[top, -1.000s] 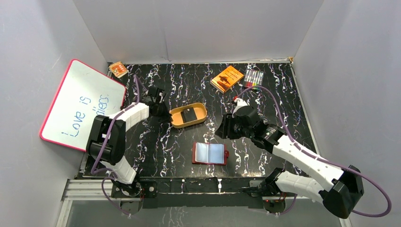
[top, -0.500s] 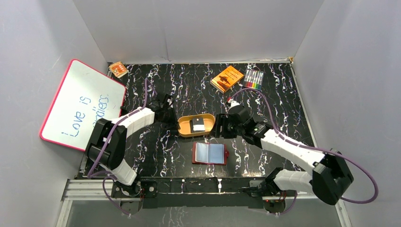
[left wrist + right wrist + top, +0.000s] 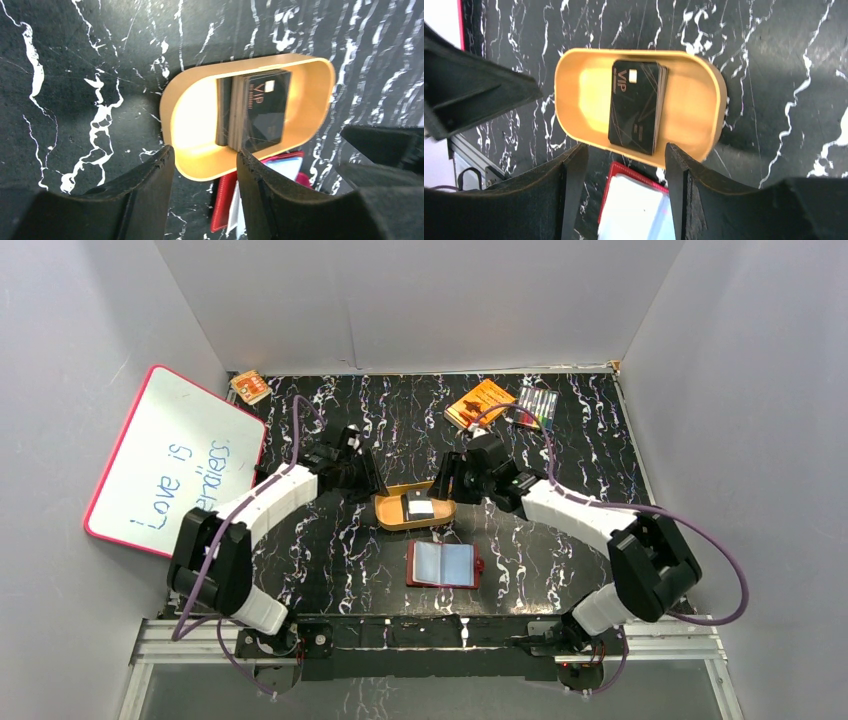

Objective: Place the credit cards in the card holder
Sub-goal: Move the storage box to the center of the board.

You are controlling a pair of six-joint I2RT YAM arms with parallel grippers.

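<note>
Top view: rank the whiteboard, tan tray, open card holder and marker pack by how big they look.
1. whiteboard, by far the largest.
2. tan tray and card holder: these look alike, and the tray is partly hidden, so I won't rank them.
3. marker pack, the smallest.

card holder [image 3: 634,210] cut by bottom edge, lower credit cards [image 3: 636,107] hidden

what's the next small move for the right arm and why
Probably lower the right gripper onto the credit cards and close on the top one. Its jaws stand open and empty close by the stack in the tan tray, and the card holder lies open next to the tray, ready to take a card.
</note>
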